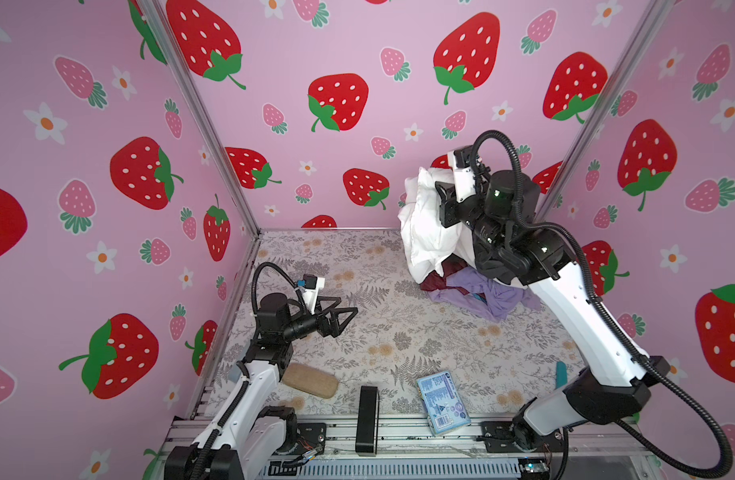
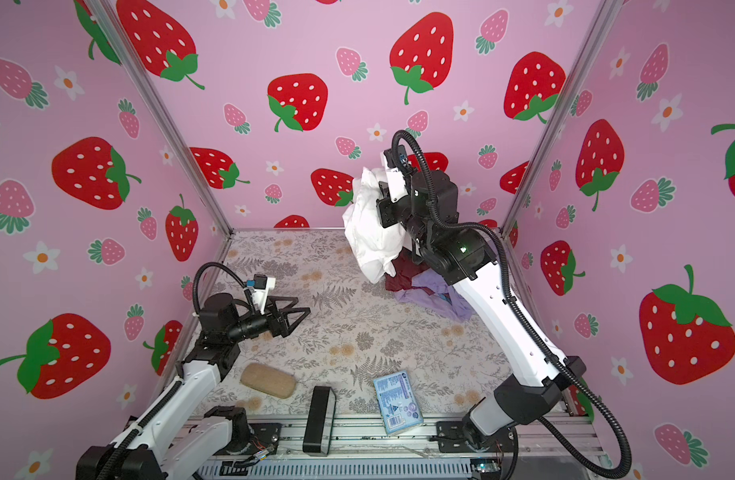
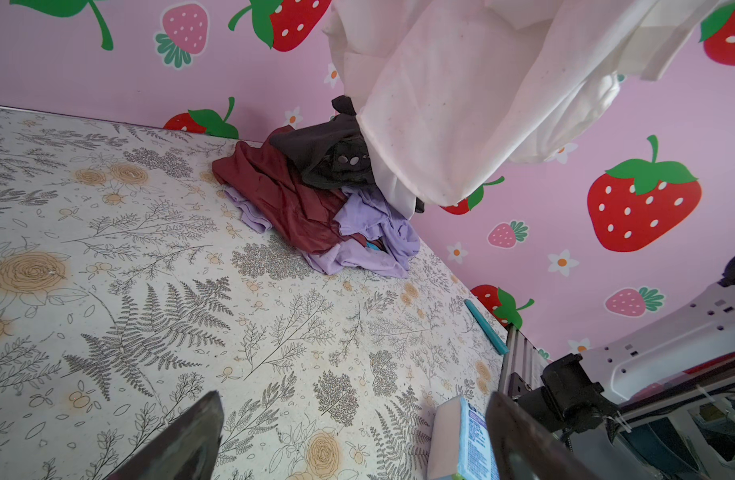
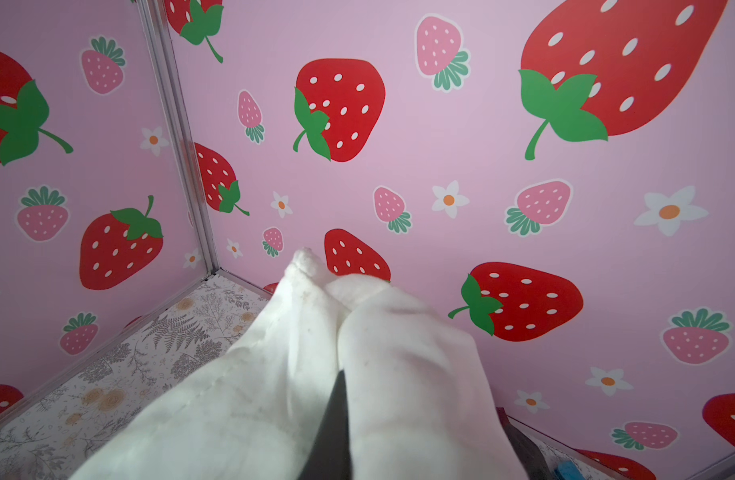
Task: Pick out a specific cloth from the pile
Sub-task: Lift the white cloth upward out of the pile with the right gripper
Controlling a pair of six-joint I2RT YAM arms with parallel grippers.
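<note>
Cloth [image 1: 424,224] hangs in the air above the far right corner of the tabletop [image 1: 399,332], bunched and draped over the right gripper [image 1: 434,189], whose jaws are clamped shut on a fold of the cloth. In the right wrist view the white fabric [image 4: 315,374] wraps both sides of the dark jaws and hides the tips, so how much fabric is pinched cannot be told. The cloth's lower hem hangs just above the pile [image 1: 478,291], which sits on the tabletop in that same far right corner. In the left wrist view the hem [image 3: 403,195] appears to meet the dark grey garment [image 3: 328,153] on top of the pile; whether they touch or merely overlap in view is unclear.

Risks as judged from here: a trailing hem could snag the dark grey garment and drag it along, spoiling the separation. A shallow pinch on thin, slippery fabric could let the cloth slide out during a swing. The left gripper [image 1: 345,318] waits open, low over the near left part of the tabletop, well apart and holding nothing.
</note>
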